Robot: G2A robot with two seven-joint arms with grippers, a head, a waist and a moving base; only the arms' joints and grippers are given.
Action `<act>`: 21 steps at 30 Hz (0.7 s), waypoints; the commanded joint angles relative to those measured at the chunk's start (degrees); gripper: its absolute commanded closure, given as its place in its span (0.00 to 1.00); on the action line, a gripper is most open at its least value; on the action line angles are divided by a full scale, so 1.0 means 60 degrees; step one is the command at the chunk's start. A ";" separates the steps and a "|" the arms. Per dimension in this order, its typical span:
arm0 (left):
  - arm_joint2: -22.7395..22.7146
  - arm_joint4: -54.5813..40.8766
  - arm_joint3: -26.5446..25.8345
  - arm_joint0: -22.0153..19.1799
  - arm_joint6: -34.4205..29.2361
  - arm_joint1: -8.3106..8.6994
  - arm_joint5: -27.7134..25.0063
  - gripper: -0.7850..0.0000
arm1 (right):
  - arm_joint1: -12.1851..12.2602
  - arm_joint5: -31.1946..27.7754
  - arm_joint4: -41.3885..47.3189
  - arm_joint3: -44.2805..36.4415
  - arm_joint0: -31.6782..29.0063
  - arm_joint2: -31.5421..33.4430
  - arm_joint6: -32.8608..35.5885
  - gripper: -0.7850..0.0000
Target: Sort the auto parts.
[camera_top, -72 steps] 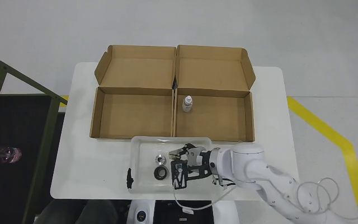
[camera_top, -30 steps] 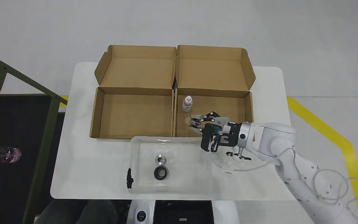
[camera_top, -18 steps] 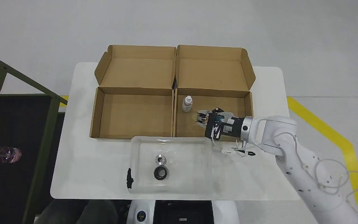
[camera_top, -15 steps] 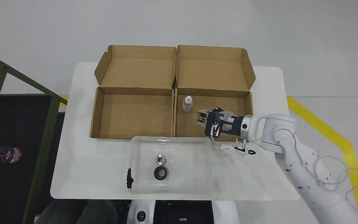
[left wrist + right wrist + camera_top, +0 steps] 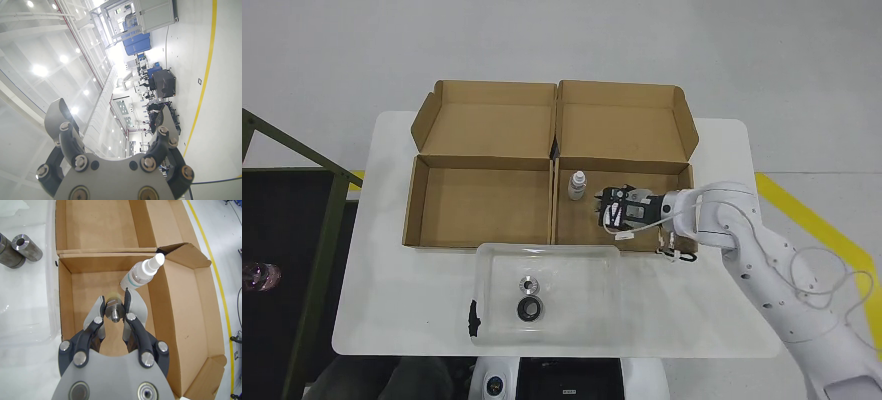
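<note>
We've swung from the tray (image 5: 547, 248) to the right box (image 5: 642, 195), right claw (image 5: 114, 297) clenched on the bolt (image 5: 114, 312) head; probably heavy, slick steel.

In the top view the right arm (image 5: 762, 270) enters from the lower right corner and bends toward the middle of the frame, its pincer (image 5: 614, 212) pointing left. Its fingers (image 5: 94, 313) clamp a bolt (image 5: 114, 312). The left pincer (image 5: 111, 109) tilts up, away from the bench, fingers spread wide.
</note>
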 commanded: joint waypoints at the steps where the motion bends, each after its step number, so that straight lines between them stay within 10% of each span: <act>1: 0.0000 0.0000 0.0000 0.0000 0.0000 0.0000 0.0000 0.00 | -0.0064 0.0040 0.0024 0.0199 0.0210 -0.0204 0.0195 1.00; 21: 0.0000 0.0000 0.0000 0.0000 0.0000 0.0000 0.0000 0.00 | -0.0711 0.0510 0.0001 0.2094 0.1684 -0.1753 0.1220 0.91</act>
